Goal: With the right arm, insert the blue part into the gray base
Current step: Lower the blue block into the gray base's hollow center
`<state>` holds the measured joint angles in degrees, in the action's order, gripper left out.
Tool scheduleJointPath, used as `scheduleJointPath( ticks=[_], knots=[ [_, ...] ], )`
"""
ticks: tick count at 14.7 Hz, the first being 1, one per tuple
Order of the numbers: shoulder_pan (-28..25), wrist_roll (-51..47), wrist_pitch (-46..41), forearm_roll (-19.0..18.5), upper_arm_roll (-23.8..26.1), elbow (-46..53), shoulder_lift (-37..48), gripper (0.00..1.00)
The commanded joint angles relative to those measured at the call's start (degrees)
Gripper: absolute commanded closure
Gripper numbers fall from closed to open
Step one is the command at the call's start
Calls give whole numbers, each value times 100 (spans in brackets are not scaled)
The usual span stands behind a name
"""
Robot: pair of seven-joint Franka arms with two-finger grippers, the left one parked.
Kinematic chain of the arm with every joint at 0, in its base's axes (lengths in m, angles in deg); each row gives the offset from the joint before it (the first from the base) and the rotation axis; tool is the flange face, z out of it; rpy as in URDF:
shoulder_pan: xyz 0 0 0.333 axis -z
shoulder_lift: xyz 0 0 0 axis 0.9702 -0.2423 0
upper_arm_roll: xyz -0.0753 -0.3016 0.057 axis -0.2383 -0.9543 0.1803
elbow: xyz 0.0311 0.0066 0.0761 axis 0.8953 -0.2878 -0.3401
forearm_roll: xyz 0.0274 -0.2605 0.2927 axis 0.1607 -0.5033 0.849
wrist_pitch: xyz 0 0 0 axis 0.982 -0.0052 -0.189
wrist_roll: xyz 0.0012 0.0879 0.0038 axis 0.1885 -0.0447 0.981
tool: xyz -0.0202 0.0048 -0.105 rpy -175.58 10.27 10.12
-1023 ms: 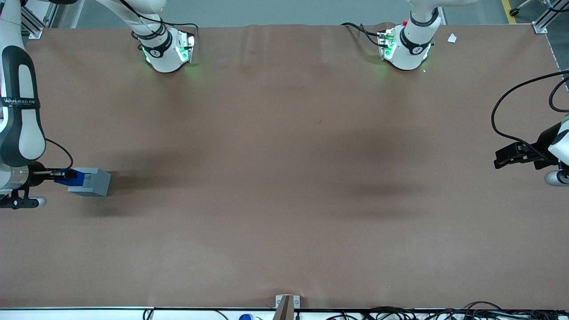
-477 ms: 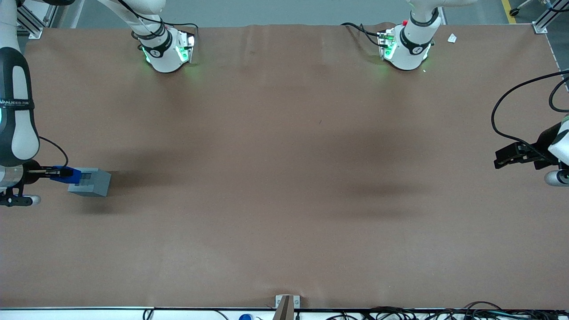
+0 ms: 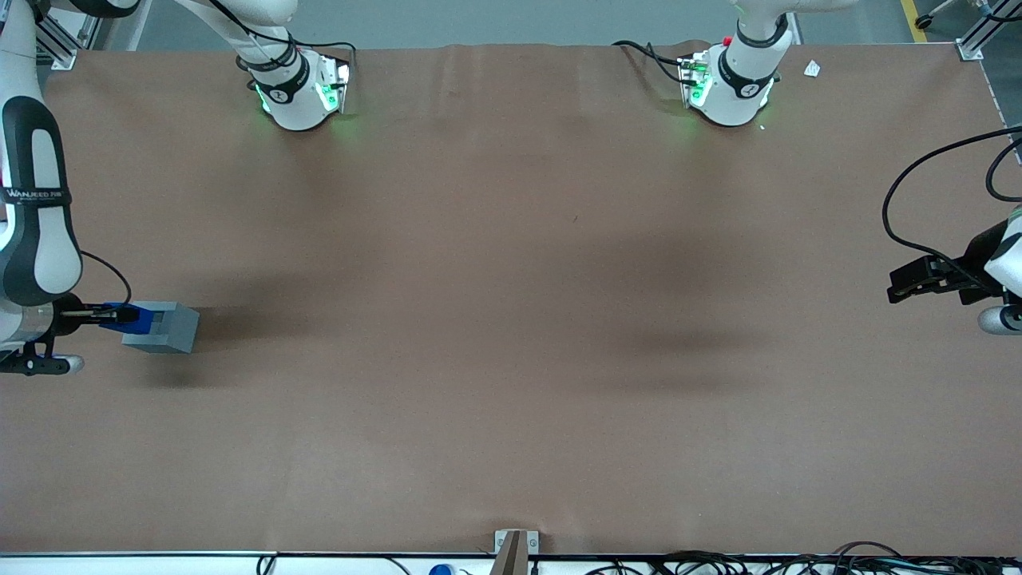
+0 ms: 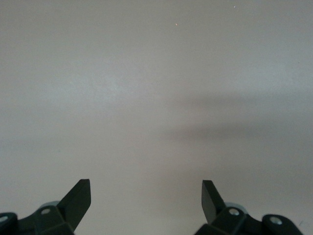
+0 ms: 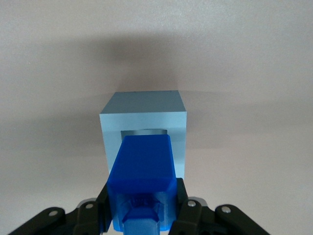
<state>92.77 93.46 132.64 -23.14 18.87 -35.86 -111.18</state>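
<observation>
Right wrist view: the gripper (image 5: pixel 142 215) is seen nearest, its black fingers (image 5: pixel 182 210) clamped on the flanks of the blue part (image 5: pixel 143 169). The part's leading end is lined up with the square recess of the gray base (image 5: pixel 144 132) and covers most of the opening; whether it has entered cannot be told. The base rests on the brown counter (image 5: pixel 254 98). In the front view, the gripper (image 3: pixel 100 316), blue part (image 3: pixel 128 316) and gray base (image 3: pixel 164 327) are found at the working arm's end of the counter (image 3: pixel 511 319), beneath the right arm (image 3: pixel 32 231).
</observation>
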Motion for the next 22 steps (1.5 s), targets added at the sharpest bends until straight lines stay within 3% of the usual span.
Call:
scheduleJointPath(
  ticks=[1,22],
  knots=[
    [43,-98,14,-54,66,-31,2,74],
    [52,-115,-39,-28,74,-66,-95,74]
  ],
)
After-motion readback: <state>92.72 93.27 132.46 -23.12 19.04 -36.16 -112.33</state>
